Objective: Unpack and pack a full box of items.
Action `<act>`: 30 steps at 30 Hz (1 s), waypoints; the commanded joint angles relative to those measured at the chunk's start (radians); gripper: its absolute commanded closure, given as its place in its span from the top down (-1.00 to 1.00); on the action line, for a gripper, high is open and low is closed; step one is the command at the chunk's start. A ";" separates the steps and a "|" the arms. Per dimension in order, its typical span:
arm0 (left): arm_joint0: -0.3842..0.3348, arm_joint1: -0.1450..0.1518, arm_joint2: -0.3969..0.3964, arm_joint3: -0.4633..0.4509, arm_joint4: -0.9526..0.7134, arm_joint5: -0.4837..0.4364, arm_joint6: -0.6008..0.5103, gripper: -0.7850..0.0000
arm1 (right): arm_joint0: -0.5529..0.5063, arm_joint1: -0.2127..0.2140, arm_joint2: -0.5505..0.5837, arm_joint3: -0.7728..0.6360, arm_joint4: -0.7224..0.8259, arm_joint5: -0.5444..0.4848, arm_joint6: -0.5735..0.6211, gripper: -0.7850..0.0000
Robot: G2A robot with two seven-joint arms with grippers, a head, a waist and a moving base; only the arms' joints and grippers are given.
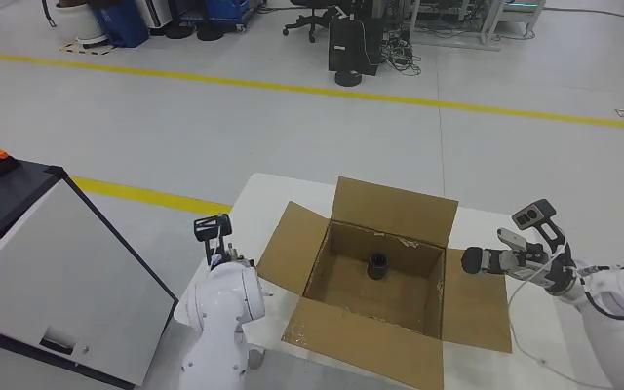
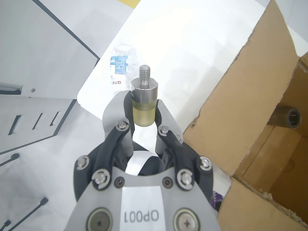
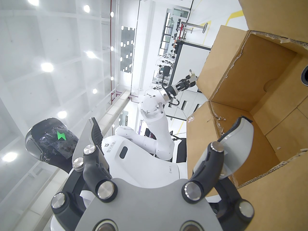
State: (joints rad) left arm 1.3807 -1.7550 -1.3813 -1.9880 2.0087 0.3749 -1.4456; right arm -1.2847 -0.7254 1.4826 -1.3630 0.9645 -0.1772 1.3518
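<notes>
White table [image 1: 261, 195]: your left gripper [image 2: 143, 106] hangs at its left edge, outside the cardboard box [image 1: 390, 210]'s left flap, clamped on a threaded-stud bumper [image 2: 145, 92]. A clear plastic bottle [image 2: 120, 66] lies on the table just beyond. Your right gripper [image 3: 168, 123] is by the right flap, fingers spread. You've got the box open, flaps out, with one dark metal sleeve [image 1: 377, 264] on its floor near the back wall.

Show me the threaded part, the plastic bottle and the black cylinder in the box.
threaded part [image 2: 145, 92], left wrist view, its steel collar.
plastic bottle [image 2: 119, 64], left wrist view, its label.
black cylinder [image 1: 377, 265], top view, its body.
</notes>
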 commanded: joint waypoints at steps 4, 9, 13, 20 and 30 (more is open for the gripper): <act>-0.093 -0.034 -0.040 0.116 0.019 -0.027 -0.027 -1.00 | 0.000 0.000 0.000 0.000 0.000 0.000 0.000 1.00; -0.112 -0.040 -0.059 0.134 0.022 -0.038 -0.038 -1.00 | 0.000 0.000 0.000 0.000 0.000 0.000 0.000 1.00; -0.098 -0.036 -0.062 0.113 0.018 -0.048 -0.048 -1.00 | 0.000 0.000 0.000 0.000 0.000 0.000 0.000 1.00; -0.077 -0.025 -0.110 0.105 -0.113 -0.090 -0.090 -1.00 | 0.000 0.000 0.000 0.000 0.000 0.000 0.000 1.00; -0.116 -0.031 -0.178 0.231 -0.198 -0.064 -0.064 -1.00 | 0.000 0.000 0.000 0.000 0.000 0.000 0.000 1.00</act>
State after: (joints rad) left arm 1.2677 -1.7848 -1.5523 -1.7641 1.8069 0.3092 -1.5112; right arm -1.2847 -0.7254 1.4827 -1.3629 0.9645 -0.1772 1.3518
